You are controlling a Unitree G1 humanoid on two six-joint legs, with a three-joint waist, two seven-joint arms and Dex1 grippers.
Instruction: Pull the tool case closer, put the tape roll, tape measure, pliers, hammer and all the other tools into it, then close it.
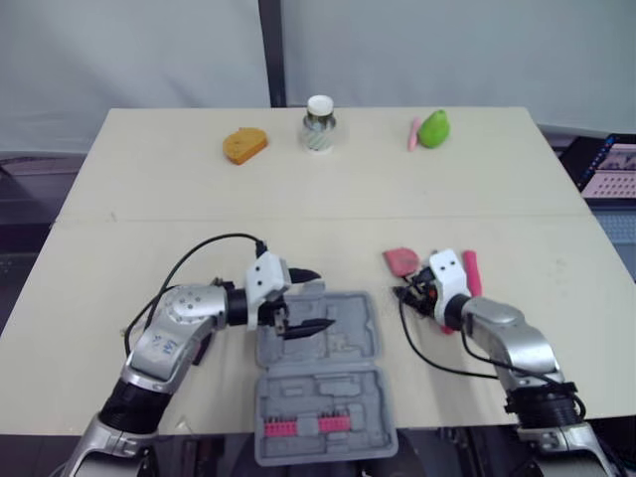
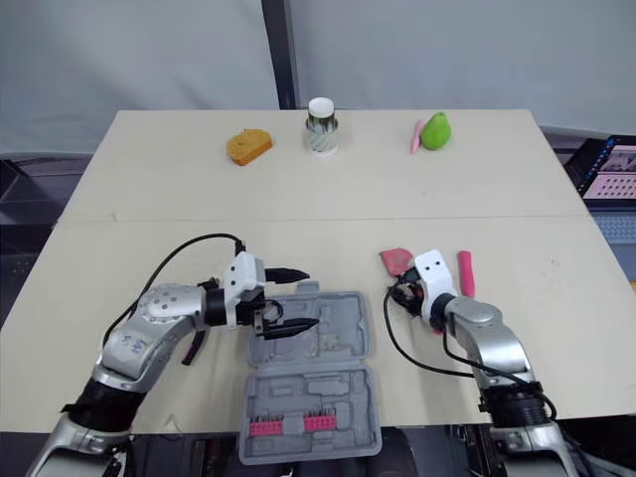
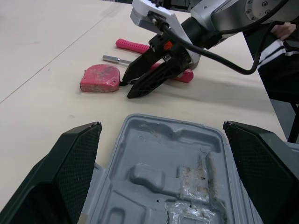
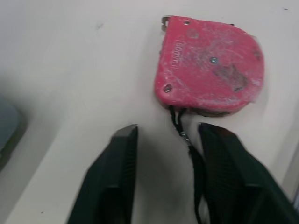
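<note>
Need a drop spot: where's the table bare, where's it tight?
Bare: the wide band of table between the far row (orange item, white-lidded jar, green pear-shaped item) and the open tool case. Tight: right of the case, where right claw, tape measure and pink-handled tools cluster.

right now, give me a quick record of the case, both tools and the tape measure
case: open flat, at the near table edge
left tool: open, over the case's far half
right tool: open, aimed at the tape measure, not gripping
tape measure: red, on table right of case
red handle: lying beside right tool
</note>
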